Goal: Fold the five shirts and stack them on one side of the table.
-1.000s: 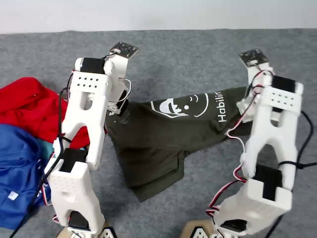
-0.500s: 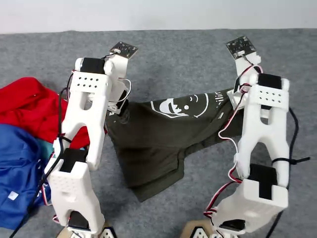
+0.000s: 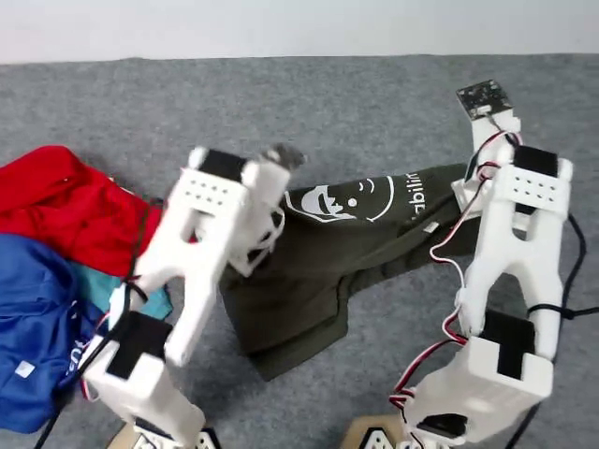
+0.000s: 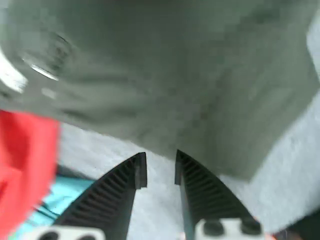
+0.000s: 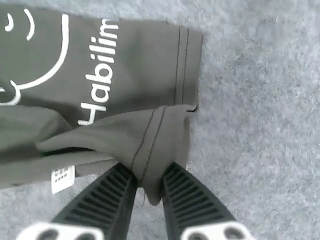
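Right gripper (image 5: 148,176) pinching olive shirt (image 5: 142,75) hem, left gripper (image 4: 159,161) blurred, jaws seemingly slightly apart.

The white plastic left arm (image 3: 201,248) leans slantwise from its base toward the other arm, with its wrist tipped downward. Its black ribbed left end effector (image 4: 156,169) points down, its jaws a narrow gap apart and gripping nothing. The white right arm (image 3: 515,243) stretches straight away from its base. The right end effector (image 5: 148,186) is clamped on a fold of the dark olive cotton shirt (image 5: 125,85).
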Controlling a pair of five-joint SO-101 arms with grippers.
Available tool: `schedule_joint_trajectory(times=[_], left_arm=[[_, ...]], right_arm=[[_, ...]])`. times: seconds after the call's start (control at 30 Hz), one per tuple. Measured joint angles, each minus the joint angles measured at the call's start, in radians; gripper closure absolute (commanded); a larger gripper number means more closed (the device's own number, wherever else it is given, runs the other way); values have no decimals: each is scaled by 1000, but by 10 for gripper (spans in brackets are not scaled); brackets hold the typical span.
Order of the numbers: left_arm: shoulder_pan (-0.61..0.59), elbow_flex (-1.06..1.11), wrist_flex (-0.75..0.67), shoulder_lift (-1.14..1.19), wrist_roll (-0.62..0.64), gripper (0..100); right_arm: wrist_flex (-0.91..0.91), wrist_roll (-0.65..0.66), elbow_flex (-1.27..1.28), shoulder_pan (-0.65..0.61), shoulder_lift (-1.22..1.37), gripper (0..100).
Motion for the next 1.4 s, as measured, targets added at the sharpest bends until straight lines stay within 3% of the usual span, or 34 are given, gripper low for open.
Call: schedule_joint_trajectory(times=[0.23, 0.7, 1.03, 1.2, 1.4], left_arm=[[51, 253, 0, -32, 0, 814], [49, 272, -72, -34, -5, 776], [-126, 235, -173, -34, 8, 777], [-127, 235, -173, -34, 8, 776], [-35, 301, -137, 3, 8, 778]], right_arm=[[3, 11, 0, 6, 21, 988], [3, 11, 0, 6, 23, 988], [3, 11, 0, 6, 23, 988], [3, 11, 0, 6, 23, 988], [3, 11, 0, 6, 23, 988]])
